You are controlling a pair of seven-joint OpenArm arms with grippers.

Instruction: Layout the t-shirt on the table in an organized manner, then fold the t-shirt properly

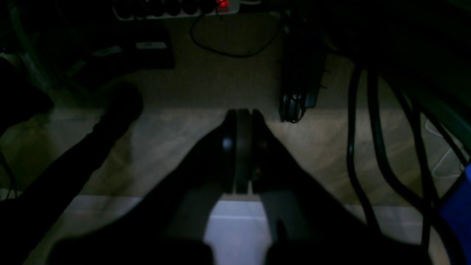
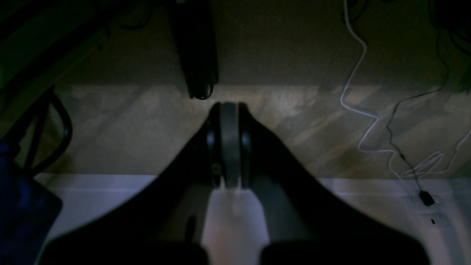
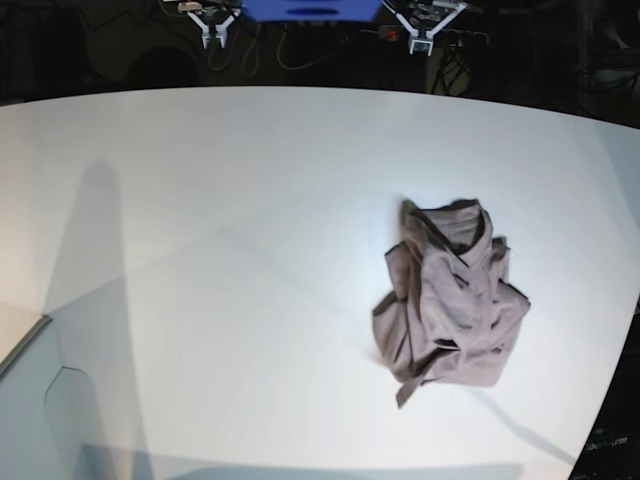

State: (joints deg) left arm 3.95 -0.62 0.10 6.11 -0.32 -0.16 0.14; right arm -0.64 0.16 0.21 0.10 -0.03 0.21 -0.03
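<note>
The t-shirt (image 3: 450,300) lies crumpled in a mauve-grey heap on the right half of the white table (image 3: 220,250), its sleeves and neck lost in the folds. Both arms are parked beyond the table's far edge, well away from the shirt. My left gripper (image 3: 420,38) is at the top right and my right gripper (image 3: 215,30) at the top left. In the left wrist view the left gripper (image 1: 243,114) is shut with nothing in it, above the table's edge (image 1: 103,206) and the floor. The right gripper (image 2: 229,106) stands the same way, over the table edge (image 2: 349,198). Neither wrist view shows the shirt.
A blue base (image 3: 312,10) sits between the arms. On the dim floor lie black cables (image 1: 371,147), a power strip (image 1: 176,9) and a white cord (image 2: 362,92). A dark post (image 2: 197,48) stands beyond the table. A beige panel (image 3: 20,335) meets the table's left edge.
</note>
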